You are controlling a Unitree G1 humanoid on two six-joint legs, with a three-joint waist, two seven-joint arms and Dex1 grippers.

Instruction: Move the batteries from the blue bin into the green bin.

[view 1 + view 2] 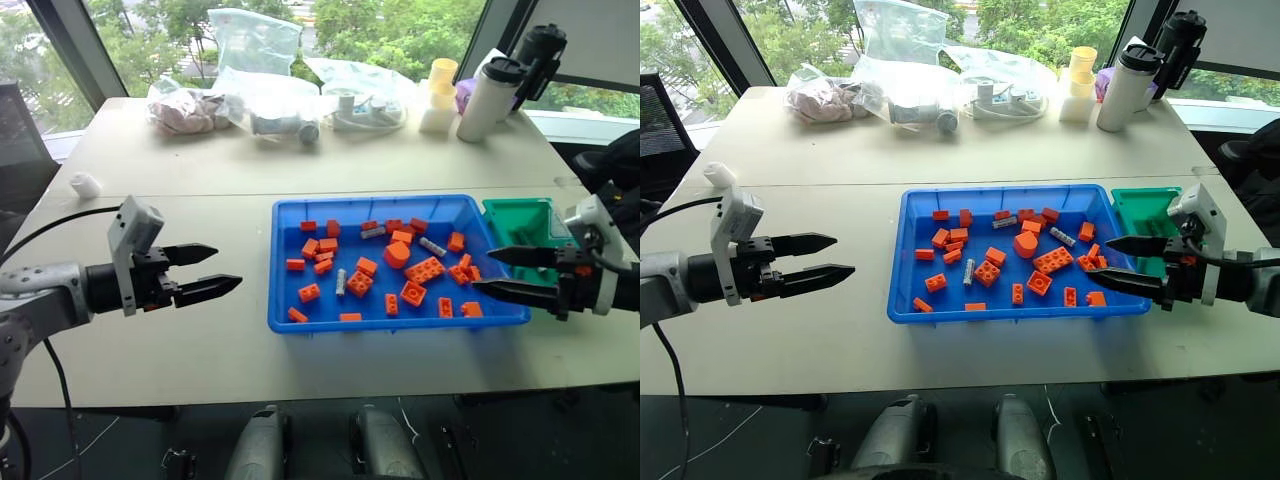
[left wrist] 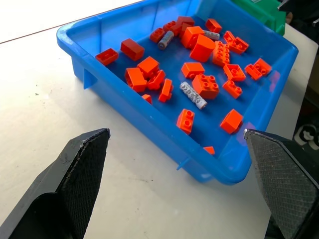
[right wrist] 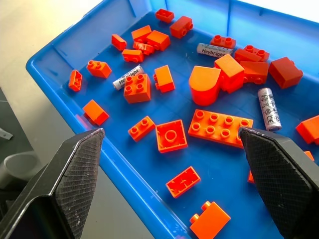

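The blue bin [image 1: 285,270] sits on the white table [image 1: 200,180] right of centre, scattered with orange toy bricks [image 1: 425,270]. Among them lie three batteries: one [image 1: 341,282] near the bin's middle-left, one [image 1: 374,232] toward the far wall, and one [image 1: 432,246] right of the half-round orange brick [image 1: 397,254]. The right wrist view shows printing on all three of them (one label reads "Heybright").

The green bin [image 1: 520,218] stands just beside the blue bin's far right corner; whether the two walls touch is hard to tell.

The left gripper [image 1: 215,270] hovers over bare table to the left of the blue bin, well apart from it, fingers spread and pointing toward the bin with nothing between them. The right gripper [image 1: 497,272] hangs at the blue bin's near right corner, just in front of the green bin, also spread wide and empty, aimed leftward over the bricks. The nearest battery to it is the right-hand one.

Plastic bags [image 1: 260,100], cups [image 1: 440,95] and a bottle [image 1: 490,98] line the table's far edge.
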